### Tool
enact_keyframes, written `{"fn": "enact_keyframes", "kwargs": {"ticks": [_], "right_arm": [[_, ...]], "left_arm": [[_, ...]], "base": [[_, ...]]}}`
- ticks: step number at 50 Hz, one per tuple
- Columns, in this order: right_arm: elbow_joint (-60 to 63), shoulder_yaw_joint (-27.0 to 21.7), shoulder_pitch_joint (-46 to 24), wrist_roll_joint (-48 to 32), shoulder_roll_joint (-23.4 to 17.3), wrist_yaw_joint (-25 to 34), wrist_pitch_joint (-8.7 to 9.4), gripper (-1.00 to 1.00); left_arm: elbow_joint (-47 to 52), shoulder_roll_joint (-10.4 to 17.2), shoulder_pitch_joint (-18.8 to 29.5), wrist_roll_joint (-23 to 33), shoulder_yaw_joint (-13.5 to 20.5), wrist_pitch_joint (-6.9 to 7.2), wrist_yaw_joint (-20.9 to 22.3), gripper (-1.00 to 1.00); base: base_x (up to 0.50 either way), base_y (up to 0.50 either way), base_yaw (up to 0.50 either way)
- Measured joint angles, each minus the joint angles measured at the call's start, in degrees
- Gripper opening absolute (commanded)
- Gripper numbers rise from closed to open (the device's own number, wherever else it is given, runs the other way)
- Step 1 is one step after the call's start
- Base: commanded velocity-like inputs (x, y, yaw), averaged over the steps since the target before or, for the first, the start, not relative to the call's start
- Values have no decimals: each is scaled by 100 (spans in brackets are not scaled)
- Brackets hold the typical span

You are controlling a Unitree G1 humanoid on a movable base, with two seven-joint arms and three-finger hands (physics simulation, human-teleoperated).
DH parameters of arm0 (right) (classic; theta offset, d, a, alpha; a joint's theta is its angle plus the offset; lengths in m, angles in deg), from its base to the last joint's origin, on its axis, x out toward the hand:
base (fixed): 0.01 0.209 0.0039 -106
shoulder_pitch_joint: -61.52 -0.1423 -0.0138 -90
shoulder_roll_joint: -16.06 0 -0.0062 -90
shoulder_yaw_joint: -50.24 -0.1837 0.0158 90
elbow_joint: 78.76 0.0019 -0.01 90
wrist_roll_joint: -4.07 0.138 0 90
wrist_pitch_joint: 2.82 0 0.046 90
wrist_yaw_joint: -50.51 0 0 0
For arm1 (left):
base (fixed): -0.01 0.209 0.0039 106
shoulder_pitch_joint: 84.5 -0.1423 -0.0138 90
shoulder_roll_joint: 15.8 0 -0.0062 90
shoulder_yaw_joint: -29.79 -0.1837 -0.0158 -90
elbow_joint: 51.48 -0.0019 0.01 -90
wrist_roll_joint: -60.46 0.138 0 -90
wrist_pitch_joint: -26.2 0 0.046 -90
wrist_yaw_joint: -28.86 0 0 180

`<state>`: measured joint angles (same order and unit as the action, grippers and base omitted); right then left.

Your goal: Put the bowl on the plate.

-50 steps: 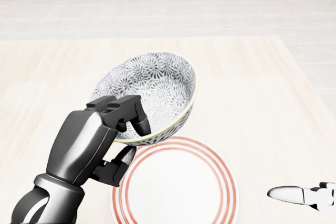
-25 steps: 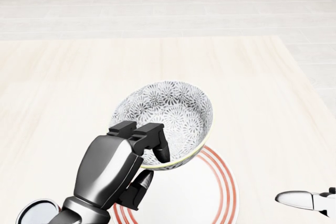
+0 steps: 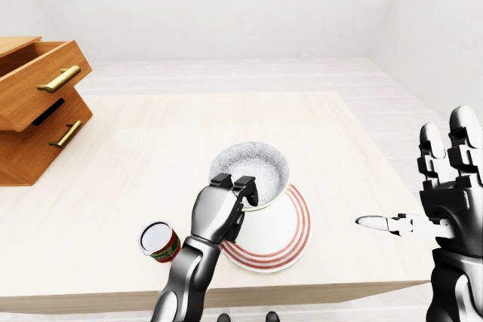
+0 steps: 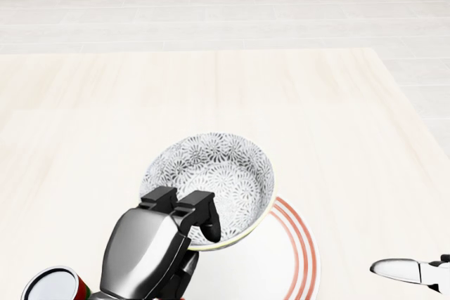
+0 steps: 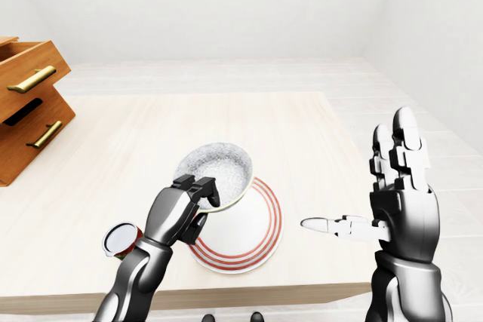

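Bright, even, diffuse light fills all three views, with no visible source; the white walls wash out almost featureless. The table carries only faint, soft shadows. Glossy highlights sit on the left hand. Everything is sharp, without blur or edge distortion

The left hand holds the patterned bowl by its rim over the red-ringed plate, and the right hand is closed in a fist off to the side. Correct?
Not quite: the right hand is open, fingers straight up, as the right-eye view shows. The left hand does grip the bowl by its rim over the plate.
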<state>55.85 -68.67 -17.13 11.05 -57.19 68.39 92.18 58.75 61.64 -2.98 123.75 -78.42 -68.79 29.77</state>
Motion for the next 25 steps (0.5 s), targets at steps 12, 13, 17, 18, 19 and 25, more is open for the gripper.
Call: {"fn": "enact_keyframes", "kwargs": {"ticks": [12,13,17,18,19,25], "right_arm": [[-69,-23,36,29,20,21,0,100],[-73,-25,39,30,22,23,0,100],[-83,-25,51,32,29,28,0,100],[-86,-24,54,32,32,29,0,100],[-88,-23,57,32,34,31,0,100],[-103,-25,71,34,43,39,0,100]], "left_arm": [[35,94,-224,171,-89,0,-236,-100],[32,98,-232,178,-91,0,-250,-100],[14,107,-254,200,-96,0,-294,-100],[9,110,-258,204,-97,0,-304,-100],[3,112,-263,208,-97,0,-313,-100],[-31,124,-286,232,-98,0,-362,-100]], "base": [[0,0,0],[0,0,0],[0,0,0],[0,0,0],[0,0,0],[0,0,0]]}}
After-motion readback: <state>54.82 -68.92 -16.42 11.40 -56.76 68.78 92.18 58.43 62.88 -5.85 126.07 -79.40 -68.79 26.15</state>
